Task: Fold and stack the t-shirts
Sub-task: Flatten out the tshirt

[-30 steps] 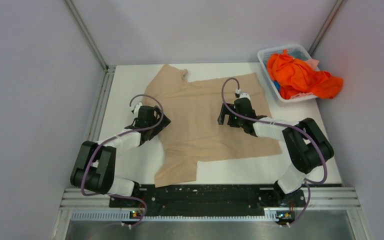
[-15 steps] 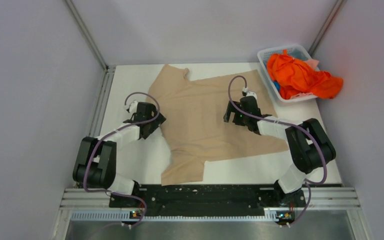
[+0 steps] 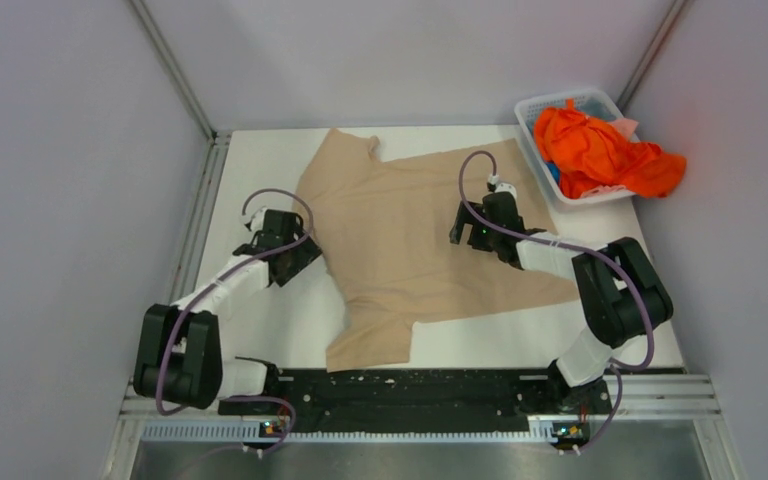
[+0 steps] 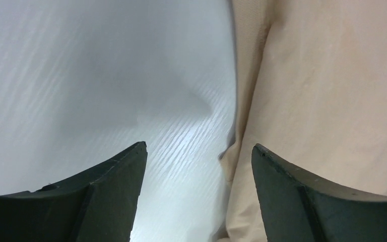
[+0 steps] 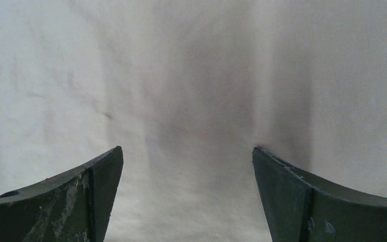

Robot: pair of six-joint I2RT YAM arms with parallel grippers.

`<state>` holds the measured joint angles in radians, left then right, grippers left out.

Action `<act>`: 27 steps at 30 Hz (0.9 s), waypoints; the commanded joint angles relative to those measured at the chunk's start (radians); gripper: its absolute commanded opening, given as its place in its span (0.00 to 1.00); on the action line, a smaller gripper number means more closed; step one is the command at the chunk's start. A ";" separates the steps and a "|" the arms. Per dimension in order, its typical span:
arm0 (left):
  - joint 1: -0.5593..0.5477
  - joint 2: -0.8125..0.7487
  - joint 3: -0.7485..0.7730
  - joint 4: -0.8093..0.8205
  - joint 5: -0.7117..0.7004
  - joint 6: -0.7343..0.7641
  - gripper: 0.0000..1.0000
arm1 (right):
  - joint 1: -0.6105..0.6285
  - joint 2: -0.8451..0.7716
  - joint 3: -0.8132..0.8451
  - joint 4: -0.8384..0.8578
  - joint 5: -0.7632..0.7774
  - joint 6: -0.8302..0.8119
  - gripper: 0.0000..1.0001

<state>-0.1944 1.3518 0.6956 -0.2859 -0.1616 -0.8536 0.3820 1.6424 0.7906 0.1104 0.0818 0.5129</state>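
Lying on white table (image 3: 260, 160): beige t-shirt (image 3: 410, 230) | grey walls (image 3: 60, 150) | left end effector (image 4: 199, 146), right end effector (image 5: 186, 148) both apart

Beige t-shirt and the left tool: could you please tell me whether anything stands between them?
Nothing visible does. The left tool hangs open at the left edge of the beige t-shirt. Between its jaws, the wrist view shows only the bare white table and the shirt's edge.
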 commanded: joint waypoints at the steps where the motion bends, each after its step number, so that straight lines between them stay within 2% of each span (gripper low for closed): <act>1: 0.001 -0.069 0.023 -0.151 -0.001 0.033 0.69 | -0.014 0.003 -0.030 -0.102 0.030 -0.010 0.99; 2: 0.001 -0.069 0.014 -0.145 0.027 0.038 0.60 | -0.015 0.004 -0.028 -0.103 0.031 -0.010 0.99; 5: 0.001 -0.025 0.021 -0.138 0.063 0.055 0.53 | -0.015 0.000 -0.029 -0.105 0.034 -0.010 0.99; 11: -0.002 0.118 0.072 -0.057 0.221 0.116 0.52 | -0.015 -0.012 -0.036 -0.107 0.030 -0.011 0.99; 16: -0.012 0.206 0.122 -0.050 0.226 0.125 0.49 | -0.015 -0.014 -0.036 -0.106 0.029 -0.010 0.99; 20: -0.026 0.251 0.138 -0.049 0.231 0.131 0.42 | -0.015 -0.014 -0.035 -0.107 0.036 -0.010 0.99; 27: -0.067 0.301 0.165 -0.035 0.263 0.137 0.38 | -0.015 -0.008 -0.034 -0.107 0.038 -0.011 0.99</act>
<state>-0.2306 1.5951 0.8528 -0.3298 0.0647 -0.7341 0.3817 1.6352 0.7853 0.1043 0.0860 0.5083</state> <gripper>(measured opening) 0.388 0.987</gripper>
